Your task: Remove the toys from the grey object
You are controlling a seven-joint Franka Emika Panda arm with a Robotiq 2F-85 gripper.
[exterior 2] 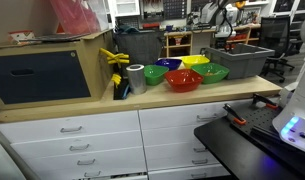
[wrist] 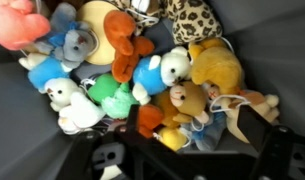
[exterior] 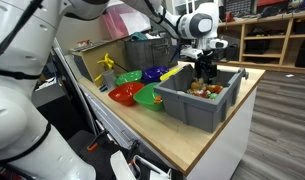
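Robot's tool (exterior: 203, 70) hangs just above the middle of the grey object (exterior: 192, 108), pointing straight down so it can reach past the tall walls. Its jaws stand apart, gripping nothing. The toys (wrist: 142, 75) lie heaped inside the grey object, loosely enough that lifting one alone looks possible. Coloured bowls (exterior: 132, 92) sit just beside it on the surface (exterior: 197, 142).

Bin (exterior: 197, 108): plain grey.
Toys (wrist: 157, 85), wrist view, mixed colours: orange toy (wrist: 127, 45); blue toy (wrist: 150, 78), white face; yellow toy (wrist: 217, 65); green toy (wrist: 114, 98); white toy (wrist: 72, 105); pink toy (wrist: 17, 25); spotted toy (wrist: 192, 18), tan with dark leopard spots.
Bowls, exterior view: red bowl (exterior 2: 183, 80), green bowl (exterior 2: 212, 72), yellow bowl (exterior 2: 195, 60), blue bowl (exterior 2: 170, 64).
Countertop (exterior: 207, 140): pale wood.
Drawers (exterior 2: 92, 140): white.
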